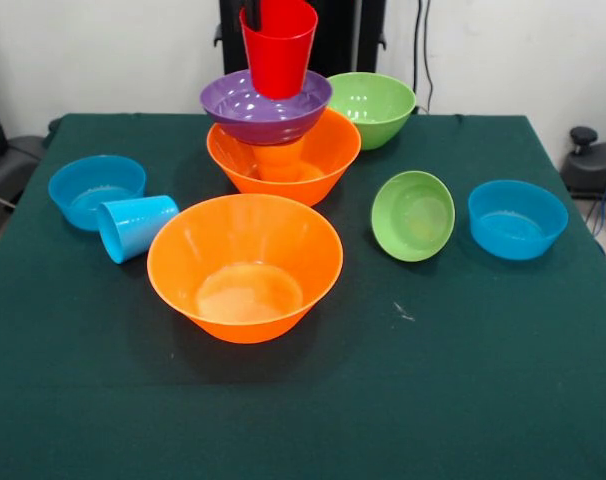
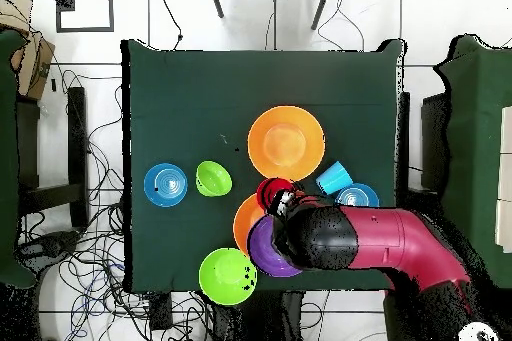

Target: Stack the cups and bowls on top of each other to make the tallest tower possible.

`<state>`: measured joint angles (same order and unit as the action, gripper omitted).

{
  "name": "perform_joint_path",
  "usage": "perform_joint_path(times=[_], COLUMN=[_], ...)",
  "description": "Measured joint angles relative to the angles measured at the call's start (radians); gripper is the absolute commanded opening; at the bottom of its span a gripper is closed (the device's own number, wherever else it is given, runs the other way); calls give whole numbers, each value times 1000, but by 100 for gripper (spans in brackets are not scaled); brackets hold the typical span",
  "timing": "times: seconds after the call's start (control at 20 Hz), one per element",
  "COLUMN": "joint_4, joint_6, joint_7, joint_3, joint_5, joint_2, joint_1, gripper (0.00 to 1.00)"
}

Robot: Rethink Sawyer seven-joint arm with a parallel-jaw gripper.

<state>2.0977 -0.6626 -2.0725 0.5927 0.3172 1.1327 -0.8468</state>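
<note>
Tower sits at the table's far side: orange bowl, orange cup, purple bowl. The hand is closed on the red cup. I'd centre that cup before letting go.

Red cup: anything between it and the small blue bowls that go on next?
The arm hangs over the red cup. In the front view, the small green bowl lies between the right-hand blue bowl and the tower; nothing lies between the left-hand blue bowl and it.
</note>
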Motion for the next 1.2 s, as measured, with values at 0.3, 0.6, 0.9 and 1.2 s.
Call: perform_joint_path(times=[0.3,0.6,0.9,1.2], joint_4=[0,0,0,1], joint_6=[28,30,30,30], joint_7=[0,0,0,0], joint_3=[0,0,0,2], joint_5=[49,68,71,71], joint_2=[-46,-80,-86,-83], joint_1=[17,24,21,6], gripper=[0,0,0,0])
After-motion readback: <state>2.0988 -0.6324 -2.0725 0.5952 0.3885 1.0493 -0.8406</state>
